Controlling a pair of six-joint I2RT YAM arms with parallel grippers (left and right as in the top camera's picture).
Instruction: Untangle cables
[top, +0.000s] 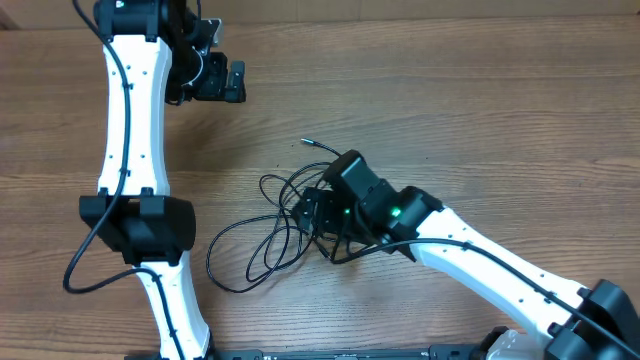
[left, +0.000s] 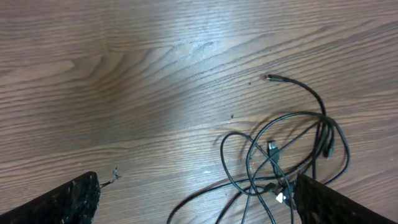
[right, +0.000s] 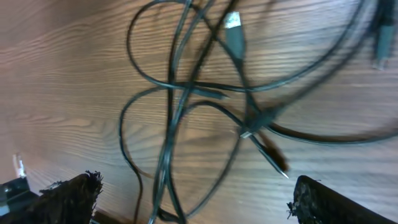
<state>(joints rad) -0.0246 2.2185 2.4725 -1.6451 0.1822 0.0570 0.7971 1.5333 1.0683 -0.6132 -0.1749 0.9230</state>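
**A:** How did the cables (top: 275, 225) look?

**B:** They were thin black cords, looped over one another in a loose tangle near the middle of the wooden table (top: 450, 100). One wide loop bulged out toward the left arm. Another strand ended in a small plug (top: 306, 142) that pointed away from the heap.

**A:** And the claws?

**B:** Both stood wide apart and gripped nothing. The right gripper (top: 312, 212) hung right over the tangle. The left gripper (top: 222, 78) sat well apart from it, near the top of the overhead view.

**A:** Did the wrist cameras add anything?

**B:** The right wrist view showed the crossings close up, along with a silver-tipped connector (right: 233, 22) that the arm hid from overhead. The left wrist view showed the heap (left: 280, 155) from above, at a distance. There the stray plug (left: 273, 78) lay alone on bare wood.
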